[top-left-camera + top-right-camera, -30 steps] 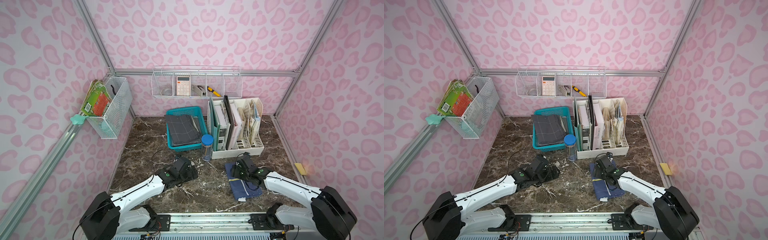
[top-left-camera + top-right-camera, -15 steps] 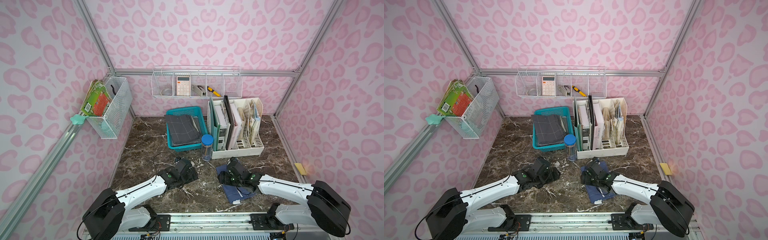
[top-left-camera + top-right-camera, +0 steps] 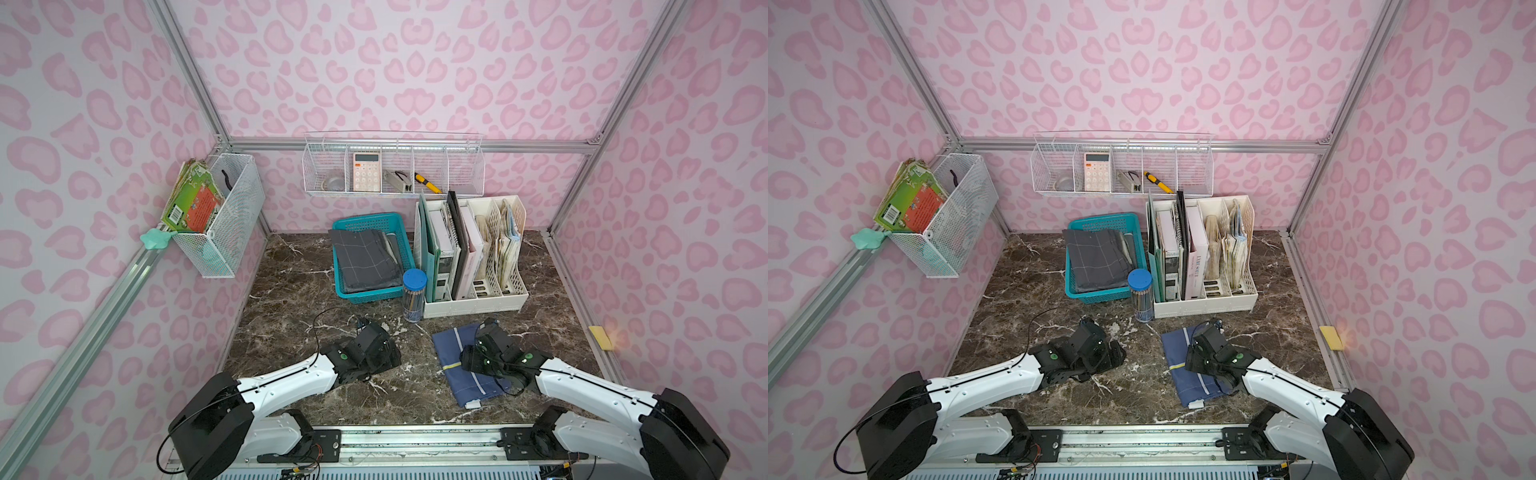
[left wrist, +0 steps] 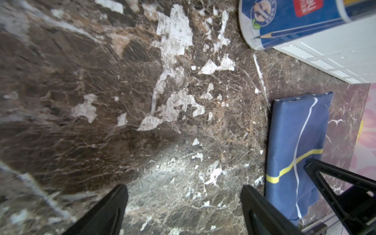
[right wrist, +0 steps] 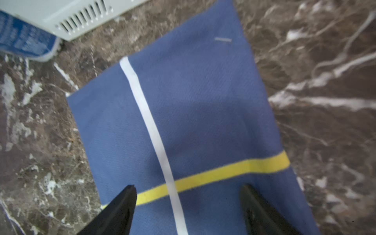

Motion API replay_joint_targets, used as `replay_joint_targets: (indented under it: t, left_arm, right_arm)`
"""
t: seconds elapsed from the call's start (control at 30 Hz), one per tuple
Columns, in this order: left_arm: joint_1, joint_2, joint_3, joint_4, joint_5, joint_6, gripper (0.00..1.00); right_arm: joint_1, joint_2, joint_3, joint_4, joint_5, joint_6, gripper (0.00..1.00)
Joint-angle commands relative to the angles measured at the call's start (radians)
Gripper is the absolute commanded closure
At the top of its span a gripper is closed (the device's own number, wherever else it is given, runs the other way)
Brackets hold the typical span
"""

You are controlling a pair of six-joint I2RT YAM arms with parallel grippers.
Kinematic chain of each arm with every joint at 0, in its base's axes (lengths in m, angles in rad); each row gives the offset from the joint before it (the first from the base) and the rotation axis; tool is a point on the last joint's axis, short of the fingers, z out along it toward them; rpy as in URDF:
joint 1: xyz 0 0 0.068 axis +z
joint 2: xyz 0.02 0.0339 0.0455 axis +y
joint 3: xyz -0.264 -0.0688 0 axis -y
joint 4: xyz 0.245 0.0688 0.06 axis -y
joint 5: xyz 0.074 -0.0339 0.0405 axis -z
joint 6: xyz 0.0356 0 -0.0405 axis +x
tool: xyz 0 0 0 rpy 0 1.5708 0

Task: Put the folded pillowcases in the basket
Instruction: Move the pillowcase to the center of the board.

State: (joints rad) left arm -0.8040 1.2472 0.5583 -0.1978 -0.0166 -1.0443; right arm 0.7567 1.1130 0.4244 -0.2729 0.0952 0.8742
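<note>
- While the folded pillowcase [image 3: 451, 353] lies flat on the marble tabletop [image 3: 291, 299] on the robot's side of the file rack [image 3: 473, 305], it has not been lifted.
- It is a blue oblong of cloth crossed by one white stripe and one yellow stripe, shown close in the right wrist view [image 5: 203, 101].
- Jaws set wide, the right gripper [image 5: 188, 187] hangs over the pillowcase near the crossing of the stripes. It holds nothing, and I cannot tell whether its tips touch the cloth.
- Spread just as wide and empty, the left gripper [image 4: 183, 187] hangs over bare marble, farther from the file rack than the pillowcase and to the robot's left of it.
- To the robot's left of the file rack and just beside it sits the basket [image 3: 365, 218], teal and perforated.
- A folded grey checked cloth [image 3: 365, 262] already fills most of the basket.
- At the file rack's front left corner stands a blue-capped pencil tube [image 3: 413, 295], upright between the pillowcase and the basket.
</note>
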Motion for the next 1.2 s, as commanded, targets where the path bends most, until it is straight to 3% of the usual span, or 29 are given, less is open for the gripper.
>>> replay_joint_targets:
  t: [0.0, 0.23, 0.37, 0.5, 0.63, 0.73, 1.0, 1.17]
  left_arm:
    - [-0.001, 0.01, -0.003, 0.017, -0.005, -0.016, 0.09]
    - [-0.001, 0.015, -0.002, -0.003, -0.003, -0.02, 0.12]
    - [-0.003, 0.039, -0.002, 0.018, 0.019, -0.021, 0.15]
    - [-0.013, 0.106, 0.044, 0.044, 0.058, 0.001, 0.2]
    - [-0.036, 0.179, 0.106, 0.068, 0.074, 0.009, 0.22]
    - [-0.055, 0.232, 0.143, 0.085, 0.084, 0.009, 0.25]
    - [-0.063, 0.336, 0.189, 0.115, 0.11, -0.006, 0.31]
    - [-0.061, 0.32, 0.187, 0.067, 0.069, -0.011, 0.33]
  right_arm:
    - [0.066, 0.039, 0.008, 0.083, -0.06, 0.058, 0.17]
    - [0.179, 0.122, 0.096, 0.16, -0.077, 0.11, 0.17]
    - [0.175, 0.074, 0.148, 0.038, 0.021, 0.095, 0.17]
    - [0.103, -0.019, 0.115, -0.041, 0.125, 0.028, 0.18]
    - [-0.036, -0.088, 0.043, 0.018, 0.024, -0.063, 0.2]
    - [-0.075, -0.082, 0.002, 0.074, -0.045, -0.088, 0.21]
    - [-0.057, 0.003, -0.033, 0.169, -0.169, -0.075, 0.24]
    - [0.064, 0.057, -0.003, 0.233, -0.187, -0.051, 0.27]
